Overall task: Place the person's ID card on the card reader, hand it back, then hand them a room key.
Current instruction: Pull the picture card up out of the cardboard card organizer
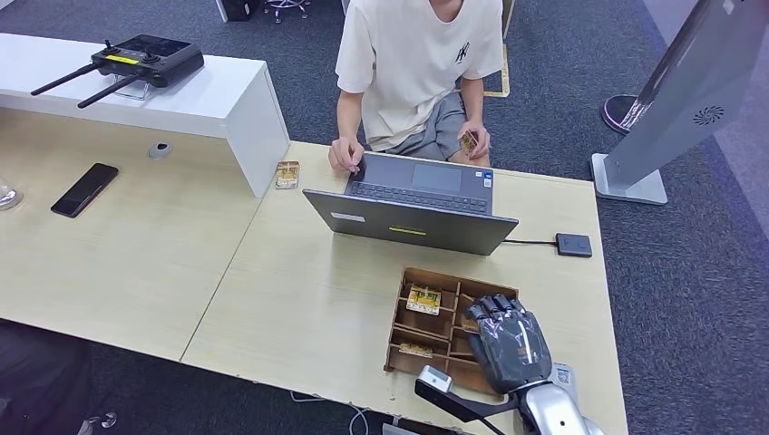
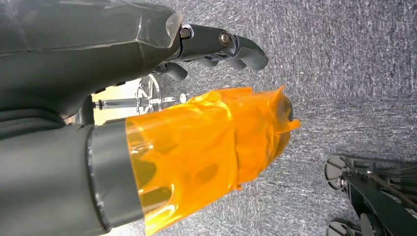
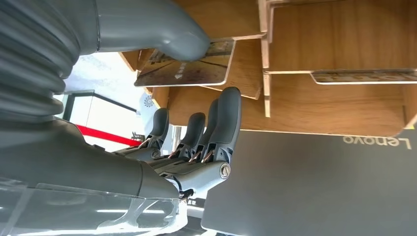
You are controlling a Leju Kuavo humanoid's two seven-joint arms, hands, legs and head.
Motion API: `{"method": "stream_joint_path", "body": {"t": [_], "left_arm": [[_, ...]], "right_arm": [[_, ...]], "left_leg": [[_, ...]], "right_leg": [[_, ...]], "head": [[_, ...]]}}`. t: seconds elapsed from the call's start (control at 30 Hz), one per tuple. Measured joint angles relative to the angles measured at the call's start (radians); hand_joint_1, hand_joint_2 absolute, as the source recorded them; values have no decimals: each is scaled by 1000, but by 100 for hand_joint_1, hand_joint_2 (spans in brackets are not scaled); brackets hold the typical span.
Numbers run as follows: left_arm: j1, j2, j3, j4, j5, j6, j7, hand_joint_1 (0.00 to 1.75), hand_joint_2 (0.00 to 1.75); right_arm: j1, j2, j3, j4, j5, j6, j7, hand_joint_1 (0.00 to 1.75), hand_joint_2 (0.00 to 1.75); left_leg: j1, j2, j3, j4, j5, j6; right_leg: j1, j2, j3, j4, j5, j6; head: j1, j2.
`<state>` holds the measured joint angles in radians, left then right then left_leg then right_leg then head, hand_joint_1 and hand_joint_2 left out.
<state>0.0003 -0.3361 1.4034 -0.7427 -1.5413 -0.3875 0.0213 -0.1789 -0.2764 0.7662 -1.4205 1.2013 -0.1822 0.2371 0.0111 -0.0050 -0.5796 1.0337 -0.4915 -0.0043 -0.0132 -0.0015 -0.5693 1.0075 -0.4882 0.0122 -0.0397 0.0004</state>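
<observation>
my right hand (image 1: 508,343) sits over the wooden tray (image 1: 413,275), thumb pressing a room key (image 3: 189,63) under it but not gripping yet, ready to lift.

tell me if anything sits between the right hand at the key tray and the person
Yes: the open laptop stands between the wooden tray, where the right hand is, and the person. A handover would likely have to go over or around its raised lid.
</observation>
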Motion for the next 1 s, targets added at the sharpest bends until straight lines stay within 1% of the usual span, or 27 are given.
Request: {"method": "stream_joint_path", "body": {"t": [0.07,0.13,0.2,0.23,0.37,0.8,1.0], "left_arm": [[1,0,0,-2,3,-1,1,0,0],[3,0,0,-5,6,-2,1,0,0],[5,0,0,-7,10,-4,2,0,0],[6,0,0,-8,12,-5,3,0,0],[9,0,-2,-11,21,-9,8,0,0],[10,1,-12,-16,39,-10,17,0,0],[10,2,-22,-16,46,-9,18,0,0]], "right_arm": [[0,-2,-4,0,0,3,3,112,175],[1,-6,-8,0,0,6,5,143,175],[2,-9,-12,0,0,10,5,163,175],[2,-10,-15,0,0,11,6,166,175],[5,-15,-20,-2,0,14,6,174,175],[7,-17,-26,-6,-20,31,6,175,175],[9,-17,-41,-13,-90,47,-1,175,175]], "left_leg": [[0,0,0,0,0,0],[0,0,0,0,0,0],[0,0,0,0,0,0],[0,0,0,0,0,0],[0,0,0,0,0,0],[0,0,0,0,0,0],[0,0,0,0,0,0]], "right_leg": [[0,0,0,0,0,0],[0,0,0,0,0,0],[0,0,0,0,0,0],[0,0,0,0,0,0],[0,0,0,0,0,0],[0,0,0,0,0,0],[0,0,0,0,0,0]], "head": [[0,0],[0,0],[0,0],[0,0],[0,0],[0,0],[0,0]]}}
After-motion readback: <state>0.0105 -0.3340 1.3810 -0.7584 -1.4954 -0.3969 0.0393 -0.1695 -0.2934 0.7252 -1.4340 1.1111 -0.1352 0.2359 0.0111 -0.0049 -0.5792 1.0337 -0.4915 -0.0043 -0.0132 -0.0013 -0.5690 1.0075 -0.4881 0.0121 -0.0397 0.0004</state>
